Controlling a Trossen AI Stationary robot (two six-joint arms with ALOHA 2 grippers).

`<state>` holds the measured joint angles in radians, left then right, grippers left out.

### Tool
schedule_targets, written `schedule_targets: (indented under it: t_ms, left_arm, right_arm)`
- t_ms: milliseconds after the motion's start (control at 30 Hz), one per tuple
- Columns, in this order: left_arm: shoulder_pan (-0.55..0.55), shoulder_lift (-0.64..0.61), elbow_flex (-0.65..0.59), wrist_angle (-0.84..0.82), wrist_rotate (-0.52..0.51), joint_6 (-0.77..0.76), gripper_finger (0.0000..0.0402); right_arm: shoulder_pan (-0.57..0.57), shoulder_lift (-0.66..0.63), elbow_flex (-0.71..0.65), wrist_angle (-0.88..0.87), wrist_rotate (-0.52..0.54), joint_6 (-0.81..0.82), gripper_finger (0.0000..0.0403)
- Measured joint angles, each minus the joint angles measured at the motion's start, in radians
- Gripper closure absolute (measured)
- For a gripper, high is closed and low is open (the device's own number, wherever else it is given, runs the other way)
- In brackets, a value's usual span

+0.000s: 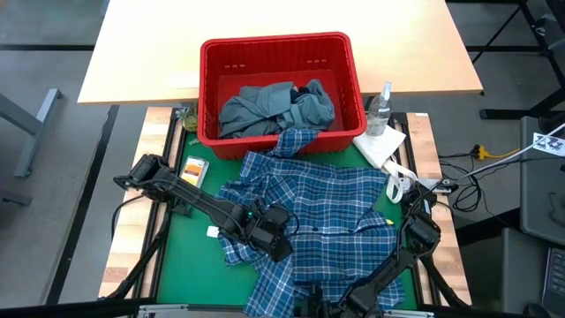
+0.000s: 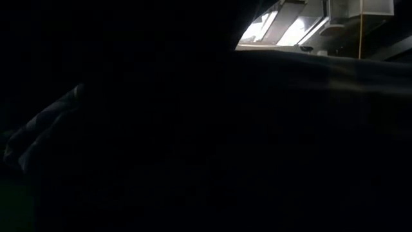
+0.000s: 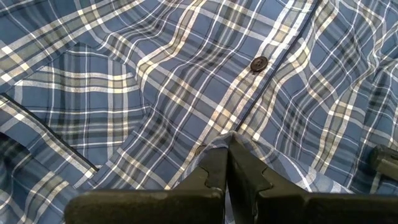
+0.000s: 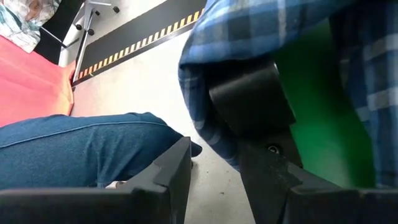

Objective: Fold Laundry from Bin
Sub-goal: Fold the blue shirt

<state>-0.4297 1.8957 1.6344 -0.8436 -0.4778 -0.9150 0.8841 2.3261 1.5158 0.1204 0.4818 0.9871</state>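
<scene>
Blue-white plaid shirt (image 1: pixel 309 212), red bin (image 1: pixel 212 97)

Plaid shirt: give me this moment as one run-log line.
plaid shirt: spread on green mat, out of bin | left tool: shut on plaid shirt | right tool: open, at table's front edge | grey-blue garment: in bin

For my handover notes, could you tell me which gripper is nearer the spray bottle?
Left. The right gripper sits at the table's front edge, farther from the spray bottle; the left gripper pinches the plaid shirt mid-table, nearer to it.
</scene>
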Motion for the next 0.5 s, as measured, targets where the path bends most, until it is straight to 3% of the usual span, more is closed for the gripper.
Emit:
schedule_targets:
  t_ms: [267,500]
  left_arm:
    - [0.0,0.0,0.0,0.0,0.0,0.0,0.0401]
    - [0.0,0.0,0.0,0.0,0.0,0.0,0.0401]
  right_arm:
    - [-0.002,0.0,0.0,-0.011,0.005,0.028,0.0275]
    - [-0.017,0.0,-0.001,-0.027,0.006,0.035,0.0336]
